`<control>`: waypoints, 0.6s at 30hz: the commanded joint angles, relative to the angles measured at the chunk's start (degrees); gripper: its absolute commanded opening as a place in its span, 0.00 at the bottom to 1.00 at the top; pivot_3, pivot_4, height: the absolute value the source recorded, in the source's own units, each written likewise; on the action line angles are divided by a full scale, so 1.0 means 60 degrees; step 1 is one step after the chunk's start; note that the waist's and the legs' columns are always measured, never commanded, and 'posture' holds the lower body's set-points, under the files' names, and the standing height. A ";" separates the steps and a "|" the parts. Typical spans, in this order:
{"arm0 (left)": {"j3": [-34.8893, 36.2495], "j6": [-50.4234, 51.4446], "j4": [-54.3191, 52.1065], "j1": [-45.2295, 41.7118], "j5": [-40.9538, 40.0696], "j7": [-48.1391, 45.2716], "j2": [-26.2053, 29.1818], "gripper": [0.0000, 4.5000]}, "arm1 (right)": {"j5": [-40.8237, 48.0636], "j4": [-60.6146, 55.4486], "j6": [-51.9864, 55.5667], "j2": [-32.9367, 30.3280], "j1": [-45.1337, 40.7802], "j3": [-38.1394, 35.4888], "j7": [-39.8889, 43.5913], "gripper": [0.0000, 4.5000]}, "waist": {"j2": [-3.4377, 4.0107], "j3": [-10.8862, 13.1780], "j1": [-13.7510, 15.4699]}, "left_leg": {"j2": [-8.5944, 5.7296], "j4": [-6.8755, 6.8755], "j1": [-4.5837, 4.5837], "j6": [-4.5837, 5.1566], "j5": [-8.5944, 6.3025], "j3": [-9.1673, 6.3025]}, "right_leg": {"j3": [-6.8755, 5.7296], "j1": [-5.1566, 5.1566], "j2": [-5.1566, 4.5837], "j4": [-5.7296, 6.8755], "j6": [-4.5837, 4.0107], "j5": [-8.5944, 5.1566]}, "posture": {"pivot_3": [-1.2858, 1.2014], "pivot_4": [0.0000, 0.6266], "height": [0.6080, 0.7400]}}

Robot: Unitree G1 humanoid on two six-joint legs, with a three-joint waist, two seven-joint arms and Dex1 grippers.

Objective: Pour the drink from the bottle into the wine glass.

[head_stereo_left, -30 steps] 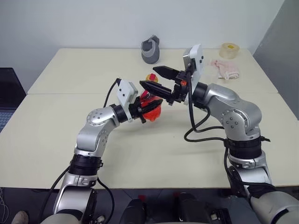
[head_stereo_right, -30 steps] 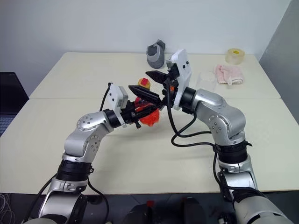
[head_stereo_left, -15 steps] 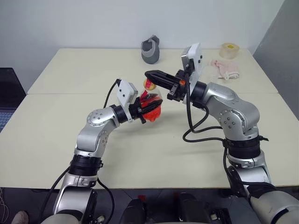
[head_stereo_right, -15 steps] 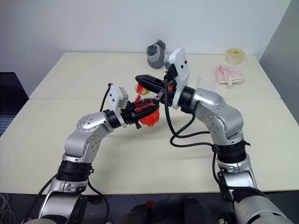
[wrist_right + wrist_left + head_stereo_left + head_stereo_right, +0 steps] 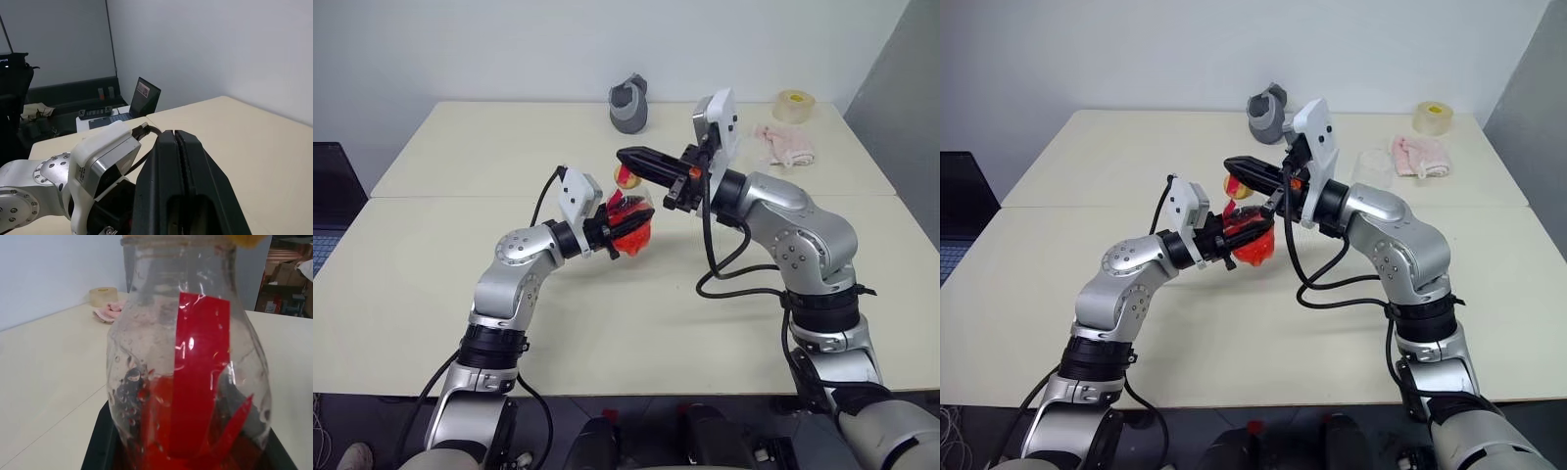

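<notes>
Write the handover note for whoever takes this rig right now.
Left end effector: shut on the bottle, held upright above the table.
Right end effector: shut, tips right at the yellow cap; nothing shows between its fingers in the right wrist view.
Drink: in the bottle.
Wine glass: standing back right, beside the pink cloth.
Done: bottle picked up.
Left: take the cap off, bring the bottle to the glass, pour.

Two silver-grey metallic arms with rounded joint housings and black ribbed rings at the segments. White boxy module on each wrist (camera housings, probably). Black cables loop along both forearms. Left gripper [image 5: 625,223] and right gripper [image 5: 628,157] have black tapered fingers; small orange-red fitting beside the right gripper's base.
</notes>
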 commanded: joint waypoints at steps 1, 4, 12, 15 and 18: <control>0.0071 -0.0189 -0.0343 -0.0201 -0.0102 -0.0003 -0.0073 0.32 | -0.0061 0.0134 -0.0130 -0.0121 -0.0397 -0.0158 0.0043 0.01 | 0.0000 0.0000 -0.0001 | 0.0000 0.0000 0.0000 0.0000 0.0000 0.0000 | 0.0000 0.0000 0.0000 0.0000 0.0000 0.0000 | 0.52 0.24 1.00; 0.0069 -0.0141 -0.0478 -0.0047 -0.0129 -0.0029 -0.0034 0.32 | -0.0019 0.0183 -0.0053 -0.0215 -0.0592 -0.0231 0.0108 0.01 | 0.0000 0.0000 0.0000 | -0.0001 0.0000 0.0000 0.0000 0.0000 0.0000 | -0.0001 0.0000 0.0000 0.0000 0.0000 0.0000 | 0.52 0.24 1.00; 0.0122 -0.0036 -0.0665 0.0141 -0.0159 -0.0026 0.0021 0.32 | 0.0121 0.0000 0.0212 -0.0436 -0.0612 -0.0290 0.0212 0.01 | 0.0000 0.0000 0.0001 | 0.0001 0.0000 0.0000 0.0001 0.0000 -0.0001 | -0.0001 0.0000 -0.0001 0.0000 0.0000 0.0000 | 0.52 0.24 1.00; 0.0127 -0.0045 -0.0597 0.0084 -0.0145 -0.0015 0.0007 0.32 | 0.0100 0.0001 0.0230 -0.0424 -0.0622 -0.0300 0.0226 0.01 | 0.0000 0.0000 0.0000 | 0.0001 0.0000 0.0000 0.0001 -0.0001 0.0000 | 0.0000 0.0000 0.0000 0.0000 0.0000 0.0000 | 0.52 0.24 1.00; 0.0125 -0.0033 -0.0599 0.0061 -0.0146 0.0000 -0.0002 0.32 | 0.0114 -0.0010 0.0250 -0.0401 -0.0639 -0.0318 0.0212 0.01 | 0.0000 0.0000 0.0001 | 0.0001 0.0000 0.0000 0.0001 -0.0001 0.0000 | 0.0000 0.0000 0.0000 0.0000 0.0000 0.0000 | 0.52 0.24 1.00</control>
